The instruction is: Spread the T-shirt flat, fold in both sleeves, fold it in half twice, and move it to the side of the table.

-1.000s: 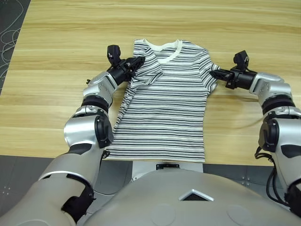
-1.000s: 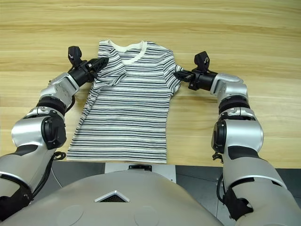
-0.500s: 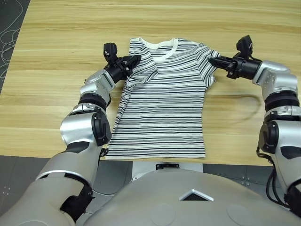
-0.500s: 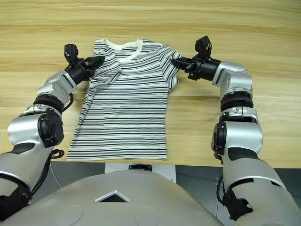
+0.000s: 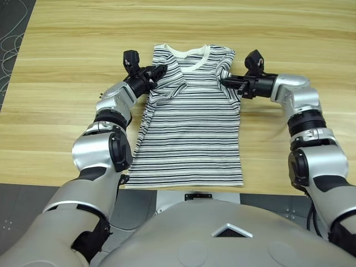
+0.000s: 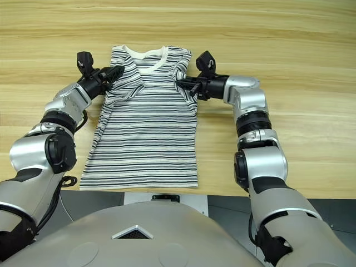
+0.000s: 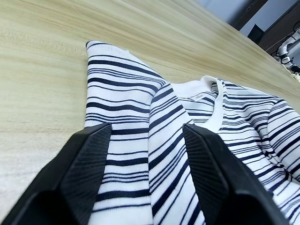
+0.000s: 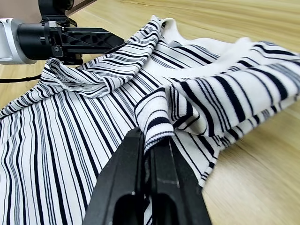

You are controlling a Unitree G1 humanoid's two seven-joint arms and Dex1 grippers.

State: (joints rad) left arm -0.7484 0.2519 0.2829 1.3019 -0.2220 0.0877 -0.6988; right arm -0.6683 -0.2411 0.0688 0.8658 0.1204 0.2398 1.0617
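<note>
T-shirt (image 5: pixel 192 128): white with thin dark stripes and a plain cream collar (image 5: pixel 189 53). It lies mostly flat on the wooden worktop (image 5: pixel 67 50). The collar points to 12 o'clock and the bottom hem lies at the 6 o'clock edge.
Left sleeve (image 5: pixel 167 89): folded in over the chest, a bit bunched.
Right sleeve (image 8: pixel 211 108): lifted and crumpled, pulled in over the body of the shirt.
Left pincer (image 5: pixel 157 71): at 10 o'clock of the shirt, its two fingers wide apart just above the folded left sleeve, holding nothing.
Right pincer (image 5: pixel 225 82): at 2 o'clock of the shirt, pinched tight on the edge of the right sleeve.
</note>
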